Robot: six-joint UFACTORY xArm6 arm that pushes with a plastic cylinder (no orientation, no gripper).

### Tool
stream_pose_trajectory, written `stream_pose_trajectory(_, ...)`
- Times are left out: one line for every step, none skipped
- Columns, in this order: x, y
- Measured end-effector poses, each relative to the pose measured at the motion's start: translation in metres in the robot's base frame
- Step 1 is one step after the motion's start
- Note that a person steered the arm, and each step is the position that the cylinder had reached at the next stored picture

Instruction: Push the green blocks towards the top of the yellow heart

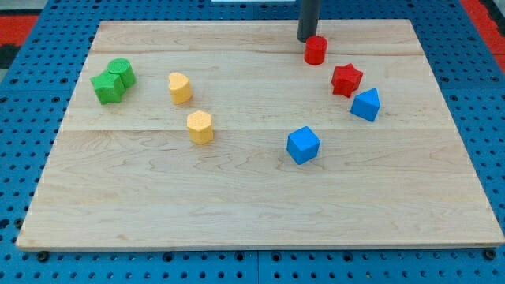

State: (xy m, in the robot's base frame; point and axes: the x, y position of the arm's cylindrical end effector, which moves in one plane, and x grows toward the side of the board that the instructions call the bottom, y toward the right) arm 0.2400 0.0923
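Observation:
Two green blocks sit together at the view's left: a round green block [121, 71] and a green star-like block [106, 87] touching it below left. The yellow heart [180, 87] lies to their right, apart from them. A yellow hexagon block [200, 126] lies below the heart. My tip [305, 39] is at the view's top, right of centre, far from the green blocks and just up-left of a red cylinder [316, 50].
A red star block [346, 80], a blue triangular block [366, 104] and a blue cube [303, 145] lie on the right half of the wooden board [237, 205]. A blue pegboard surrounds the board.

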Motion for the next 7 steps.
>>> stream_pose_trajectory(-0.014, -0.024)
stream_pose_trajectory(-0.046, -0.086)
stream_pose_trajectory(-0.046, -0.129)
stream_pose_trajectory(-0.047, -0.19)
stream_pose_trajectory(-0.034, -0.276)
stream_pose_trajectory(0.002, -0.354)
stream_pose_trajectory(0.079, -0.379)
